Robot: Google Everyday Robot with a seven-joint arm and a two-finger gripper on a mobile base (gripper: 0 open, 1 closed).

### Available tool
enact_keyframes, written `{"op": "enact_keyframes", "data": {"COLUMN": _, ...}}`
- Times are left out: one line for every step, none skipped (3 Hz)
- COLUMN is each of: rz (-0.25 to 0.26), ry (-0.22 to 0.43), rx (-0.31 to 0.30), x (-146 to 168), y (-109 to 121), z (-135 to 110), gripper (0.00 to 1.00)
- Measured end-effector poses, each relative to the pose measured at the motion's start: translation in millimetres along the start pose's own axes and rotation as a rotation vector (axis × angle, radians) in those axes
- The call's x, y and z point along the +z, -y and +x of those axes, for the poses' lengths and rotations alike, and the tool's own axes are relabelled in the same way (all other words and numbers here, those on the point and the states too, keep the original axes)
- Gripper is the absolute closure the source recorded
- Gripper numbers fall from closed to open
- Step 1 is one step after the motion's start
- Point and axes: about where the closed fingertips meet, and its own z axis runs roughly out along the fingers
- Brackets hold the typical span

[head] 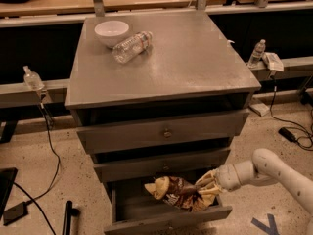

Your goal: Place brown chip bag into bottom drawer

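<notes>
Your cream 2-finger gripper [209, 184] clamped the crinkly dark-brown chip bag [172, 192] over the open grey wooden bottom drawer [168, 223].

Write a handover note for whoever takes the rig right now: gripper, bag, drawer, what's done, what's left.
Gripper: low at the cabinet's right side, shut on the right end of the brown chip bag.
Bag: held crosswise in the opening of the bottom drawer. I cannot tell whether it touches the drawer floor.
Drawer: pulled out, open.
Done: drawer open, bag in grasp above it.
Left: probably lower a little, release the bag inside, then withdraw the arm.
</notes>
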Motion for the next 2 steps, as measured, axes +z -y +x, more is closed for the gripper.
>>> {"op": "enact_keyframes", "data": {"rz": -0.055, "ry": 0.012, "rx": 0.022, "x": 16, "y": -1, "z": 43, "gripper": 1.0}}
{"op": "enact_keyframes", "data": {"rz": -0.103, "ry": 0.016, "rx": 0.047, "x": 28, "y": -2, "z": 78, "gripper": 1.0}}
